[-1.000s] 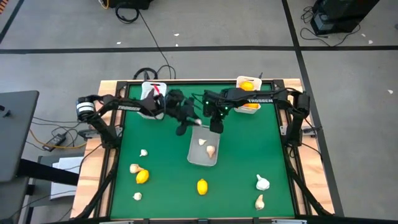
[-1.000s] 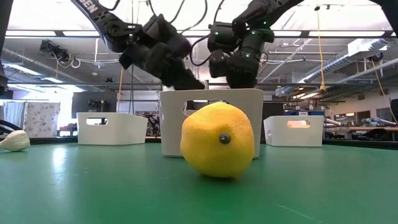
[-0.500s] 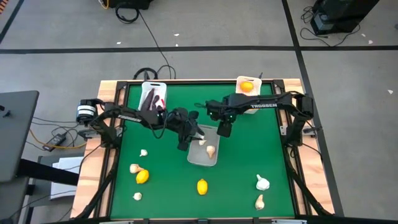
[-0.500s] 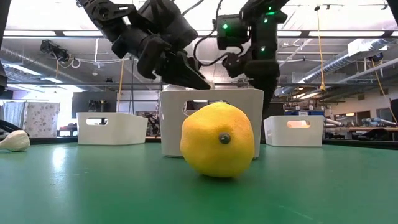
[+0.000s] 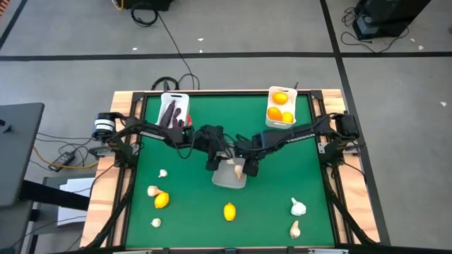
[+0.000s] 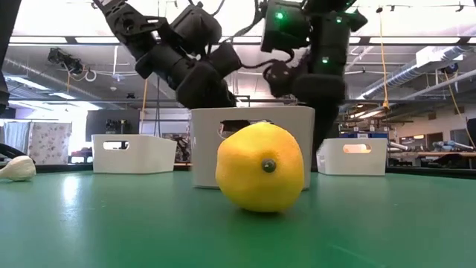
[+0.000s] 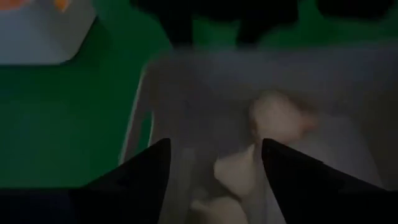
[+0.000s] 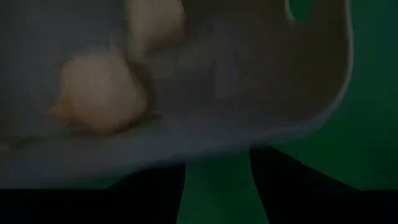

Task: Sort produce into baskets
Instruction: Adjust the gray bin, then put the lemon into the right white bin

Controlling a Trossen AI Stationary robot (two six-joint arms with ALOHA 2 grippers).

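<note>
Both grippers hovering at the centre basket (image 5: 229, 176) mid-frame on the table (image 5: 282, 176): left gripper (image 7: 211, 168) jaws standing apart over garlic bulbs (image 7: 280, 115) inside; right gripper (image 8: 217, 180) jaws apart, just outside the rim. Judged light, papery, fragile; gripping bulbs across the widest part advised. Lemons (image 6: 260, 167) firm, liable to roll. Readable writing showing: TROSSEN on the right arm.

Both arms meet over the middle basket (image 5: 227, 180), lemons (image 5: 229, 211) and garlic (image 5: 298, 207) scattered nearby.
</note>
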